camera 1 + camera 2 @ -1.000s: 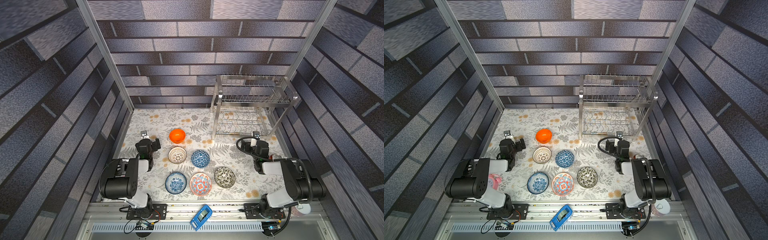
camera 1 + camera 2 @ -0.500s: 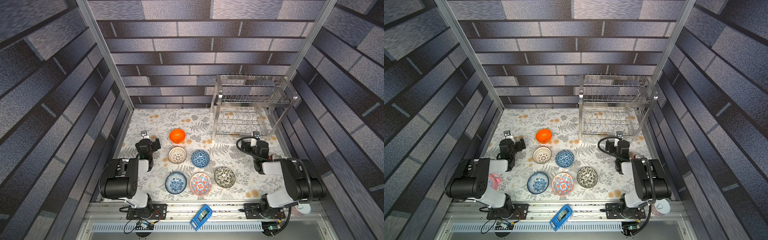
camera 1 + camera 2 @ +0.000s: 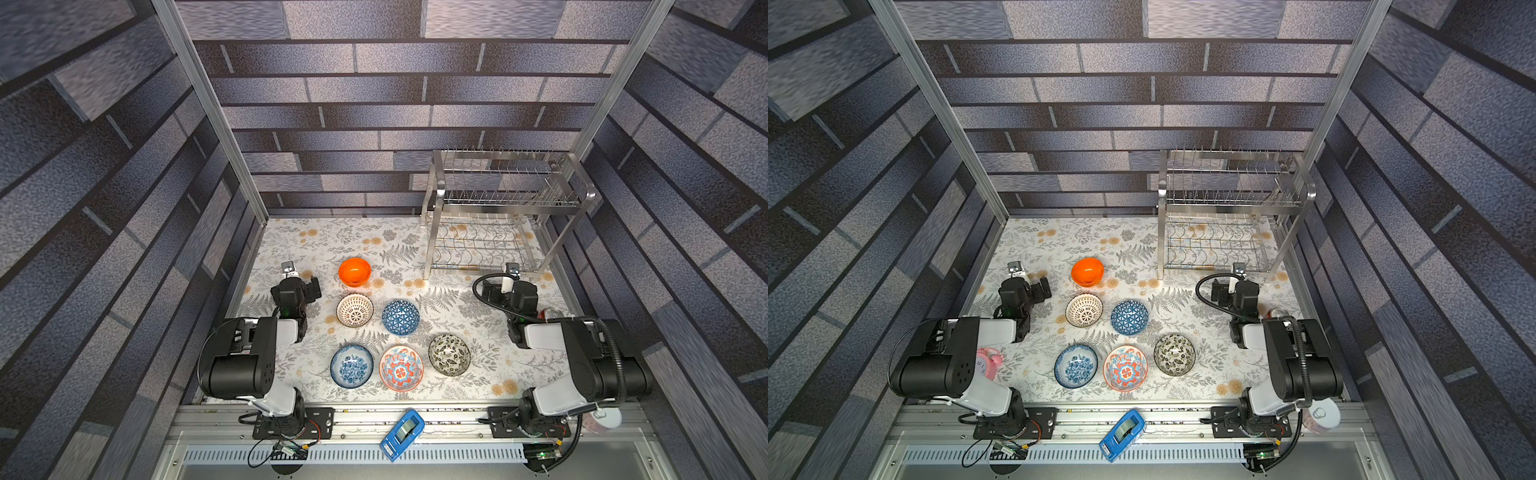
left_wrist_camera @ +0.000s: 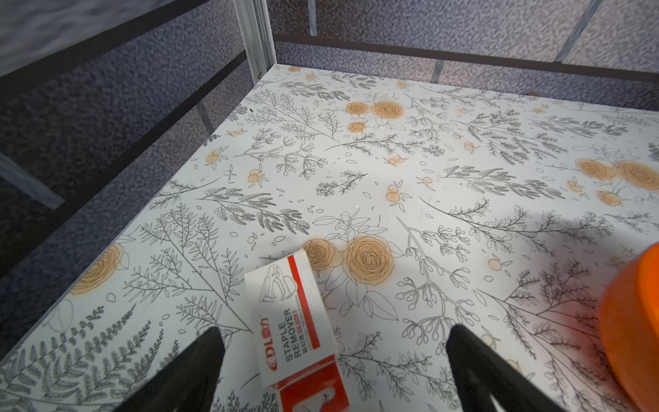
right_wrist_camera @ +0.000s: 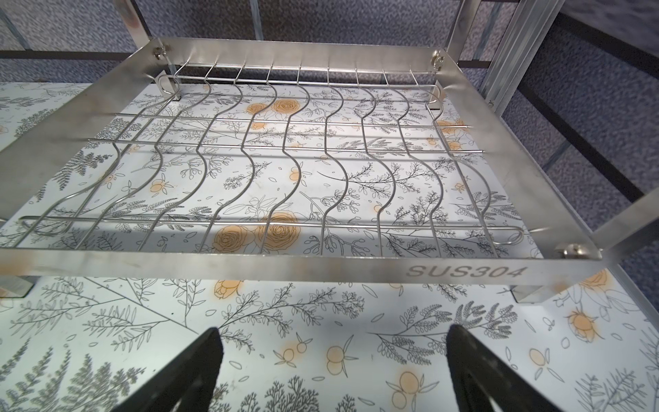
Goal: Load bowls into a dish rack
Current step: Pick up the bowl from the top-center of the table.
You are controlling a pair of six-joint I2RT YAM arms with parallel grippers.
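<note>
Only the left wrist view showed the "DL STAPLE REMOVER" box [image 4: 293,321]; only the right wrist view read "SUS304" on the dish rack [image 5: 321,265]. The left end effector [image 4: 335,333] and right end effector [image 5: 331,333] gaped wide, holding nothing. Six bowls [image 3: 401,318] sat on the table [image 3: 291,232].

"SUS304" is seen stamped on the front steel bar of the dish rack [image 5: 467,271], which is pictured right of centre in both top views. "DL" and "STAPLE REMOVER" are printed on a white-and-red box [image 4: 296,321], shown in the left wrist view; its smaller code cannot be read.
</note>
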